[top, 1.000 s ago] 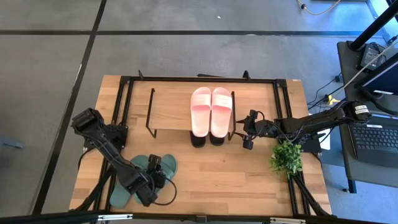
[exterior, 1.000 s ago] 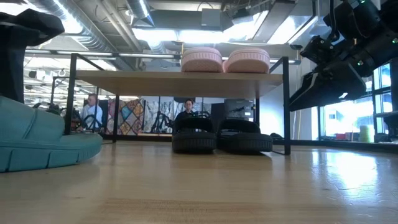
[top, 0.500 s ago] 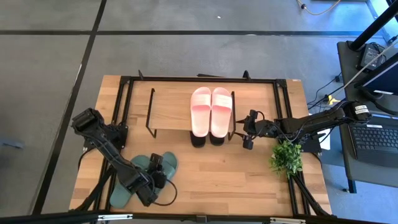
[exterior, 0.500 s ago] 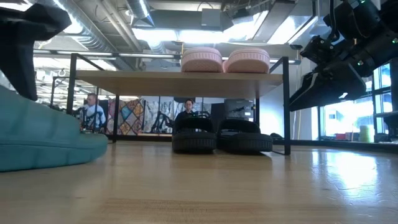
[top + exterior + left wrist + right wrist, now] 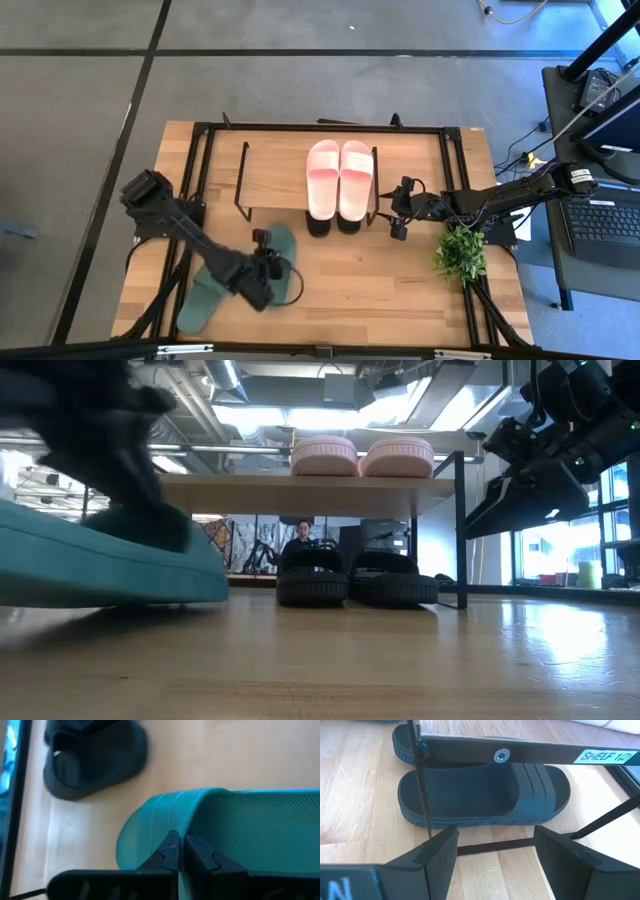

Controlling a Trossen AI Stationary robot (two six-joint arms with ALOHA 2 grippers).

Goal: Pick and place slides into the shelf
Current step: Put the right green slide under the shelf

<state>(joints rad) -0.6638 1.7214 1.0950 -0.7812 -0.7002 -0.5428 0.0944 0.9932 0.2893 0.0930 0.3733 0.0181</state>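
Observation:
My left gripper (image 5: pixel 268 268) is shut on one dark green slide (image 5: pixel 284 243) at the table's near left, in front of the shelf (image 5: pixel 275 180). The other green slide (image 5: pixel 203 298) lies flat on its sole nearer the left corner. The pink slides (image 5: pixel 340 178) rest on the shelf's top board. The black slides (image 5: pixel 355 582) stand on the table under it. My right gripper (image 5: pixel 397 215) waits open at the shelf's right end frame, with a black slide (image 5: pixel 485 795) just beyond its fingers. My left gripper pinches the green slide at the edge of its ribbed strap (image 5: pixel 172 822), where the strap meets the footbed, between its two shut fingers (image 5: pixel 167 851). The fingers come slanting down from the table's left. The slide (image 5: pixel 100 565) looks raised slightly off the table, roughly level.
A small potted plant (image 5: pixel 460 255) stands at the table's right, near my right arm. The shelf's thin black side frame (image 5: pixel 422 780) stands between my right gripper and the black slides. The left half of the shelf's top board is bare, and bare wood lies at the near right.
My left gripper has shut on the green slide's strap. It has then gone toward the table's right edge and a little toward the shelf. The slide came with it and rose slightly. The other green slide stayed where it was.

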